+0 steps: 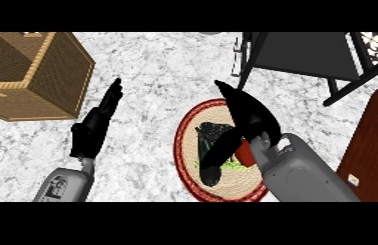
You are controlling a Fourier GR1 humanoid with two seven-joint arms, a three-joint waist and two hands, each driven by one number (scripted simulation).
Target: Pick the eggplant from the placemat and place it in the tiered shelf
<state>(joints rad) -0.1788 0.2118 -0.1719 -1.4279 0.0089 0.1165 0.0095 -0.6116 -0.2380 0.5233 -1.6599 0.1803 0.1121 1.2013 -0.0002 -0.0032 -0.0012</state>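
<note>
1. Currently the right hand (247,114) is hovering over the round placemat (186,134), fingers straight and apart, closed on nothing.
2. The eggplant (216,156) is lying on the placemat under and just below the hand; its long axis is running from the placemat's near edge up toward the fingers.
3. The left hand (96,124) is resting open at the counter's left, farther off.
4. The tiered shelf (303,56) is standing at the counter's far right corner, beyond the fingertips.

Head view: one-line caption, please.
Right hand open above the eggplant on the placemat; tiered shelf beyond.
</note>
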